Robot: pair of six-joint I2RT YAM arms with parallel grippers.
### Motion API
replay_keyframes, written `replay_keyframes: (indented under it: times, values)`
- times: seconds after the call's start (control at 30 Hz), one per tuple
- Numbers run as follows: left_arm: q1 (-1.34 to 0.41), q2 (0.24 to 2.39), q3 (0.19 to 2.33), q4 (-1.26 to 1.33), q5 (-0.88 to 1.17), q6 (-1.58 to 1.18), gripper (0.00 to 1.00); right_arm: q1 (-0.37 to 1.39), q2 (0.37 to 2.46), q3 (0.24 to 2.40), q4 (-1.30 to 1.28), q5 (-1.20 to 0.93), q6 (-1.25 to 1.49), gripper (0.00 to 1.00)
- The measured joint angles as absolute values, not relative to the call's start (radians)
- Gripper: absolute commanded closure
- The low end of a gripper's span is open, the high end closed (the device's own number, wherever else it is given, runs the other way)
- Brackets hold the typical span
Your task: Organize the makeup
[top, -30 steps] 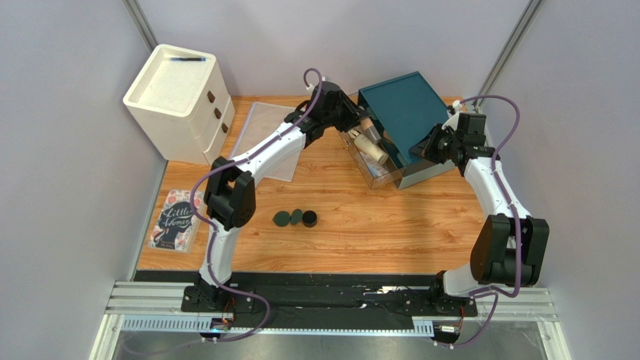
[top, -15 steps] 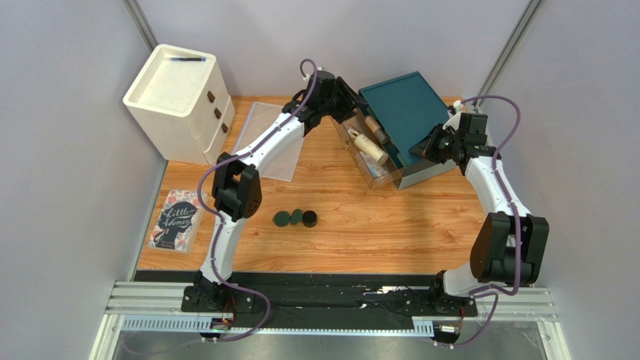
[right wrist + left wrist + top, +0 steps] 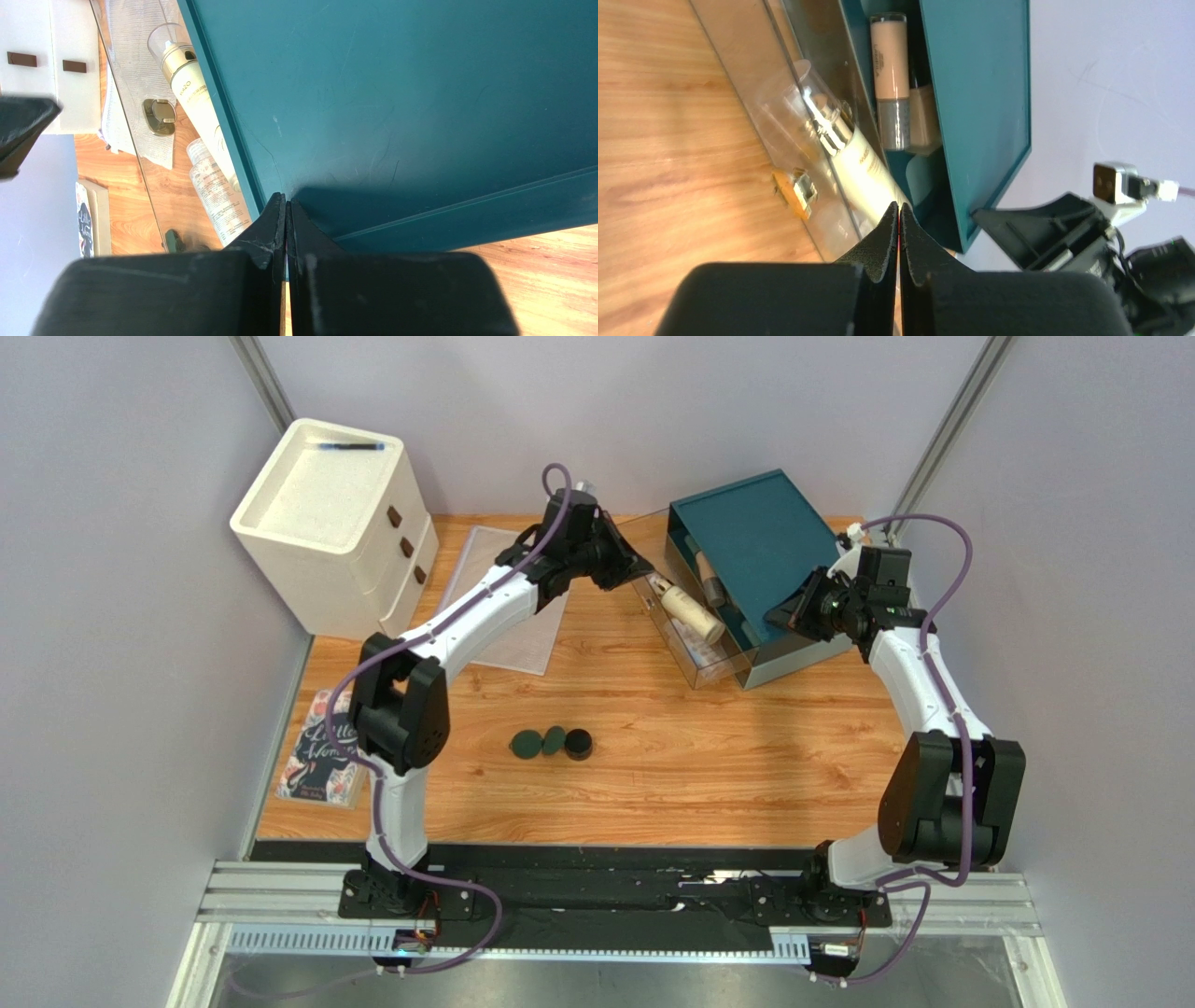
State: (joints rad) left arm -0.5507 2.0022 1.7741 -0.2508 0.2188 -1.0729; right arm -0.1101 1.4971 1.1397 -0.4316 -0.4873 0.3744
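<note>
Both pincers closed, left gripper [image 3: 898,207] beside the clear box [image 3: 709,667] of tubes [image 3: 693,611], right gripper [image 3: 286,200] at its teal lid [image 3: 751,539], three likely light, slick compacts [image 3: 553,742] lie mid-table, probably best pinched across their rims.

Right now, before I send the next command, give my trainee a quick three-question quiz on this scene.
1. True or false: the three dark compacts lie inside the clear box.
2. Which gripper touches the teal lid? A) left gripper B) right gripper
3. Fill in: the left gripper's jaws are ____ and hold nothing.
Key: 1 false, they sit on the table; 2 B; 3 shut.
</note>
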Motion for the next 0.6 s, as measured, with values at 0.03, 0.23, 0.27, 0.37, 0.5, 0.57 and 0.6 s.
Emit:
replay_keyframes:
  times: [0.03, 0.23, 0.27, 0.37, 0.5, 0.57, 0.6]
  values:
    - [-0.548, 1.973, 1.737, -0.243, 0.219, -1.070, 1.00, -0.110, 1.497, 1.140, -0.432, -0.487, 0.374, 1.00]
    - [-0.508, 1.807, 1.491, -0.182, 0.233, -1.068, 1.00, -0.110, 1.497, 1.139, -0.431, -0.488, 0.374, 1.00]
    - [-0.503, 1.804, 1.470, -0.176, 0.237, -1.069, 1.00, -0.110, 1.497, 1.139, -0.431, -0.488, 0.374, 1.00]
    - [-0.492, 1.809, 1.425, -0.166, 0.256, -1.076, 1.00, -0.110, 1.497, 1.139, -0.431, -0.488, 0.374, 1.00]
    - [-0.493, 1.846, 1.415, -0.149, 0.292, -1.097, 1.00, -0.110, 1.497, 1.139, -0.431, -0.488, 0.374, 1.00]
    - [-0.498, 1.870, 1.420, -0.138, 0.308, -1.103, 1.00, -0.110, 1.497, 1.139, -0.431, -0.488, 0.374, 1.00]
    - [-0.502, 1.888, 1.431, -0.138, 0.313, -1.108, 1.00, -0.110, 1.497, 1.139, -0.431, -0.488, 0.374, 1.00]
